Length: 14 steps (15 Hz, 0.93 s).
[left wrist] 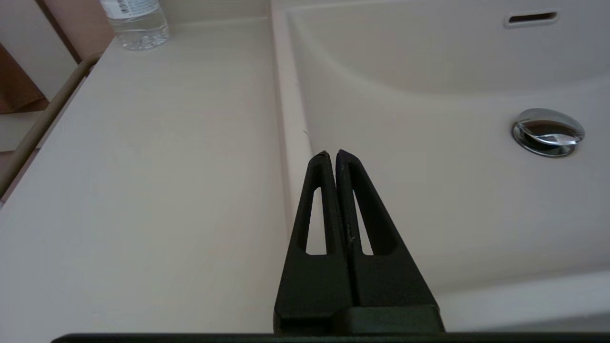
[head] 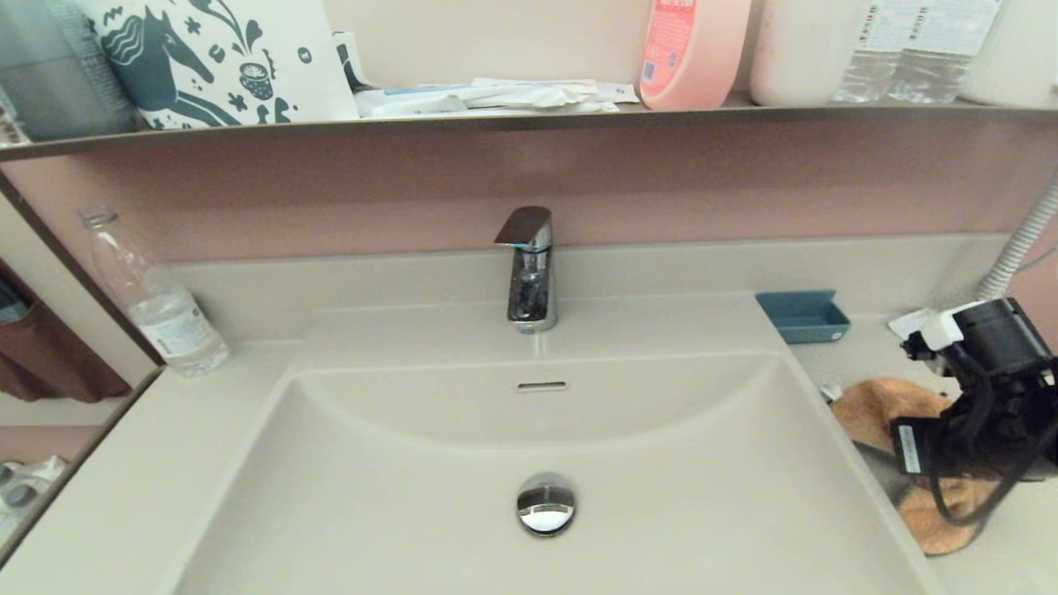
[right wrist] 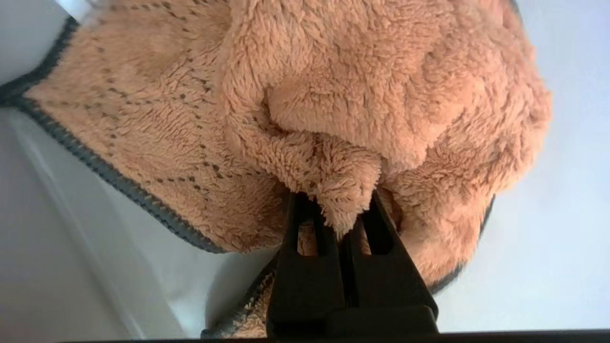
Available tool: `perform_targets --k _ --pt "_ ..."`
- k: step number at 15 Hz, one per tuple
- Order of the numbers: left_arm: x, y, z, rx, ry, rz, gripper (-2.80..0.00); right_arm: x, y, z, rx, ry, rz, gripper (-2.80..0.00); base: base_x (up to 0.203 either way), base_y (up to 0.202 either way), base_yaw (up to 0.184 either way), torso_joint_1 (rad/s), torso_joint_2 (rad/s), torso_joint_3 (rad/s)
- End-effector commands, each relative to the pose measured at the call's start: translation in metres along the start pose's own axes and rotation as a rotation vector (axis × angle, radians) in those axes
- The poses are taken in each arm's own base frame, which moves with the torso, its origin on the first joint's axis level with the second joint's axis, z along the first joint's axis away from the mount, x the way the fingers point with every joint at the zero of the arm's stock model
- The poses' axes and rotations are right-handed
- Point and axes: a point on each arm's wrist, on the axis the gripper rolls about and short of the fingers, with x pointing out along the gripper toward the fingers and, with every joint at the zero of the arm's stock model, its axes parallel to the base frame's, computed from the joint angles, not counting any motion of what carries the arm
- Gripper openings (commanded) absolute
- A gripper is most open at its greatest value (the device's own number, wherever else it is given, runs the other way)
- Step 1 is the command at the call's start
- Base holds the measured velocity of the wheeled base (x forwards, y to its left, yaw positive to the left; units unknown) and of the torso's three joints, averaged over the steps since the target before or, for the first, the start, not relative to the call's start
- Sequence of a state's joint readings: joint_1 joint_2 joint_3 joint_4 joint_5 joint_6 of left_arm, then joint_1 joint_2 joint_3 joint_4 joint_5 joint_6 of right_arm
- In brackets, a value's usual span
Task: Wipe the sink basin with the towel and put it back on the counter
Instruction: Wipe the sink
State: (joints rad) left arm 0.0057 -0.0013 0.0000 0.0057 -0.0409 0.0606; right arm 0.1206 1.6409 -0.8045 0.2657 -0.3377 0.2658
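Note:
The orange towel [head: 880,406] with dark grey edging lies bunched on the counter [head: 1021,549] just right of the sink basin [head: 397,496]. My right arm [head: 988,376] hangs over it and hides its middle. In the right wrist view my right gripper [right wrist: 340,202] is shut on a fluffy fold of the towel [right wrist: 362,90]. The left gripper [left wrist: 332,155] is shut on nothing and hovers over the basin's left rim, between the counter [left wrist: 143,166] and the basin [left wrist: 429,200]. It is out of the head view. The chrome drain plug [head: 545,504] sits in the basin floor.
A chrome faucet [head: 529,268] stands behind the basin, above the overflow slot [head: 541,386]. A water bottle [head: 161,306] is at the back left, a blue tray [head: 803,316] at the back right. A grey hose [head: 1017,248] runs near the right arm. The shelf [head: 496,122] above holds bottles.

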Motion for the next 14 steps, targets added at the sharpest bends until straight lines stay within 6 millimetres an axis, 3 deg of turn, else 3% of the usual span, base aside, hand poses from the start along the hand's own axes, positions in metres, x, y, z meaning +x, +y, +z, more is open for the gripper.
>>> perform_targets --k 1,5,7,10,14 --pt "0.000 0.000 0.000 0.001 0.002 0.000 -2.80 -0.021 -0.012 -0.015 0.001 -0.042 0.007 -2.80 0.000 0.000 0.000 0.000 0.00 0.000" --pt "0.000 0.000 0.000 0.001 0.002 0.000 -2.80 -0.045 -0.030 -0.049 -0.069 0.008 -0.006 -2.80 0.000 0.000 0.000 0.000 0.00 0.000" --pt "0.000 0.000 0.000 0.001 0.002 0.000 -2.80 -0.050 -0.034 -0.053 -0.074 0.015 -0.016 -2.80 0.000 0.000 0.000 0.000 0.00 0.000" --pt "0.000 0.000 0.000 0.001 0.002 0.001 -2.80 -0.034 -0.031 -0.043 -0.064 0.046 -0.035 -2.80 0.000 0.000 0.000 0.000 0.00 0.000" --pt "0.000 0.000 0.000 0.001 0.002 0.000 -2.80 0.008 -0.017 -0.001 -0.009 0.019 -0.046 -2.80 0.000 0.000 0.000 0.000 0.00 0.000"
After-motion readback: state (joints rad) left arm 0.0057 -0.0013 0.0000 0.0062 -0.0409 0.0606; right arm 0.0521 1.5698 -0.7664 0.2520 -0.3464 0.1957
